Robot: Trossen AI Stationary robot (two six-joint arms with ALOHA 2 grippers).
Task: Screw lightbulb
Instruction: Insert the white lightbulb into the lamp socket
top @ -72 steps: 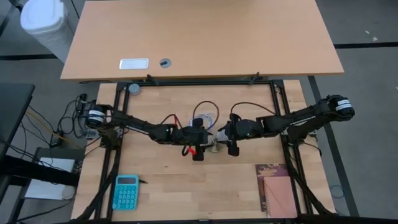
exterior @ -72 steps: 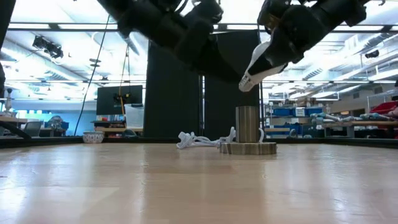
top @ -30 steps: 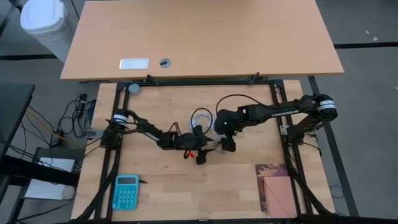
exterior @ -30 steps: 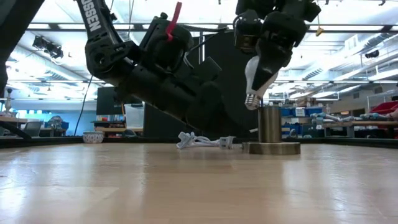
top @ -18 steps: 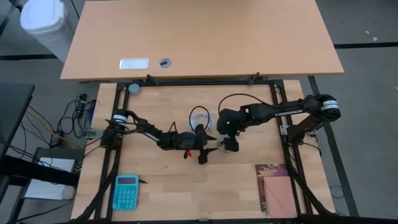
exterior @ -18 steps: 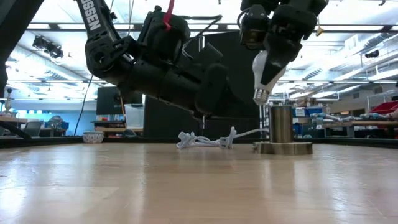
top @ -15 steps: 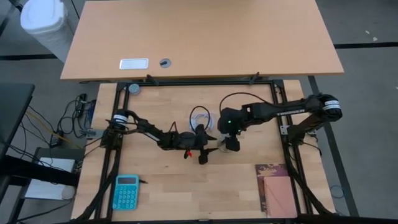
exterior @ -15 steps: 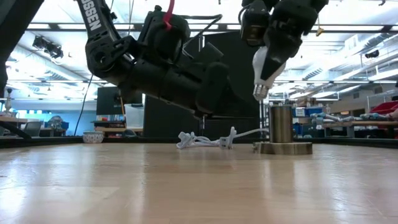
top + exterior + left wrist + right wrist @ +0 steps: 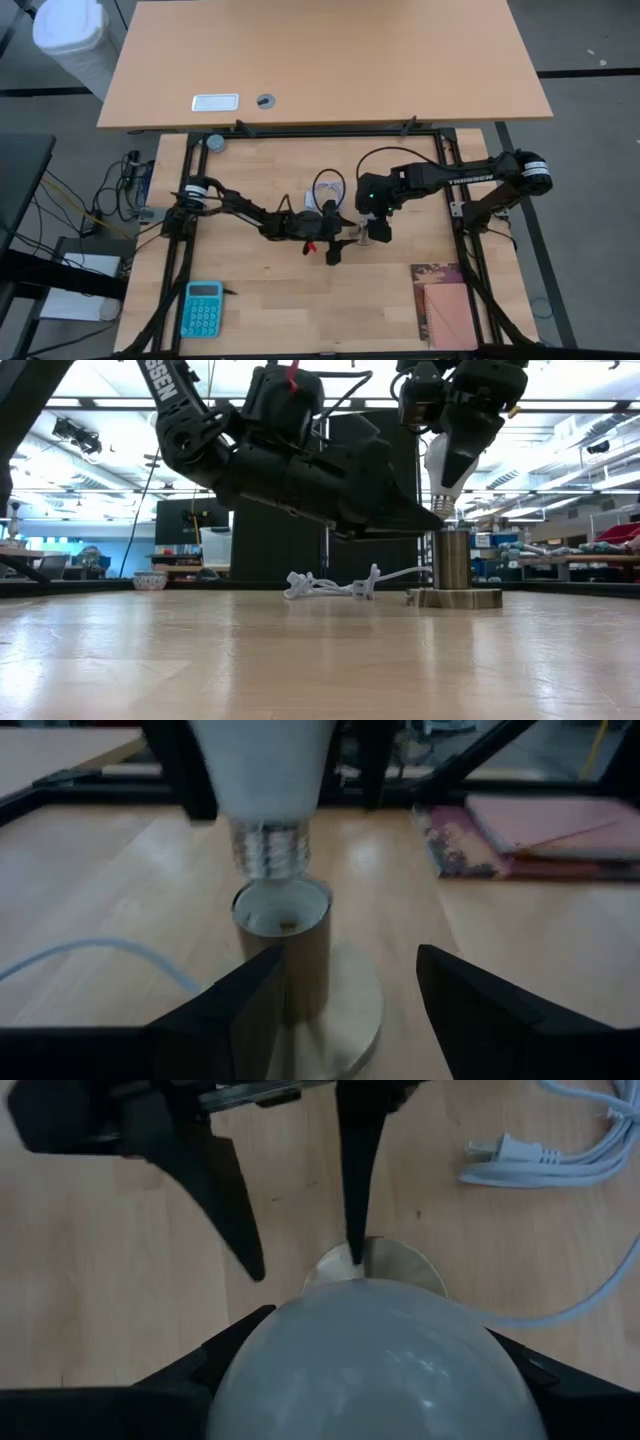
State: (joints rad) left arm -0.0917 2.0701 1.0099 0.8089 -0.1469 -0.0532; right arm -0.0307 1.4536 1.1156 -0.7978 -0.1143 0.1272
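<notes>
I am partway through, and the turning has not begun. My right hand (image 9: 452, 455) is clamped on the globe of the lightbulb (image 9: 445, 482), which hangs below my fingers with its threaded base pointing down. In my left wrist view the metal threads of the bulb sit directly over the open mouth of the socket (image 9: 283, 935), and I judge they are at the rim or a touch above it; I cannot tell whether the first thread has caught. The bulb looks close to upright and fairly well centred over the tube. My left hand (image 9: 345, 990) is held above the table (image 9: 270, 280), at about the height of the socket's rim, its fingers spread apart on either side of the socket, one finger just beside the tube, the other clear of it; it grips nothing yet, and I judge it is there to steady the socket. The socket stands upright on its round flat foot, with the white cable (image 9: 330, 584) trailing away behind it, beyond my left hand. What is done: the bulb is picked up, carried over and lined up. What is left: lowering it into the mouth, bracing the socket, twisting until the threads disappear, then letting go.
</notes>
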